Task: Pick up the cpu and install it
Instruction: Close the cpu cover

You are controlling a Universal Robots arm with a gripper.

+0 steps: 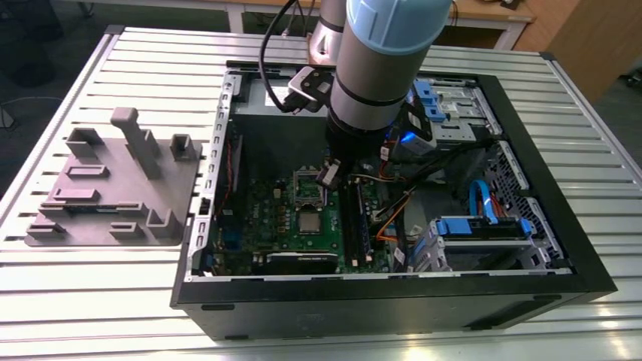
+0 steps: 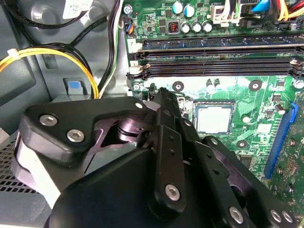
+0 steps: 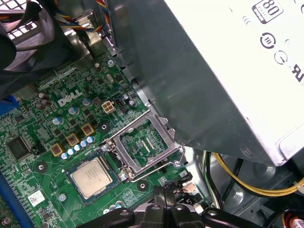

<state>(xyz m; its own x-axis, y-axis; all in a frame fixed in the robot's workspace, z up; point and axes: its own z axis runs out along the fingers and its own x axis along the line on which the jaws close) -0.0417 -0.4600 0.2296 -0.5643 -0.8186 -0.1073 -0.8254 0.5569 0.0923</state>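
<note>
Already cpu [image 3: 91,177] lying in socket [image 3: 116,177], load frame [image 3: 119,156] raised; jaws clenched empty above motherboard [image 3: 42,124].

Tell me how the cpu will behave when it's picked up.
The cpu is a thin flat metal-topped square, so probably stiff and light. Its smooth top and low edges likely give little grip. Lying flat on the motherboard, it shouldn't roll or tip.

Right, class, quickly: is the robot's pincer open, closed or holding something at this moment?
Pincer: closed, holding nothing; the cpu lies apart from it on the motherboard.
</note>
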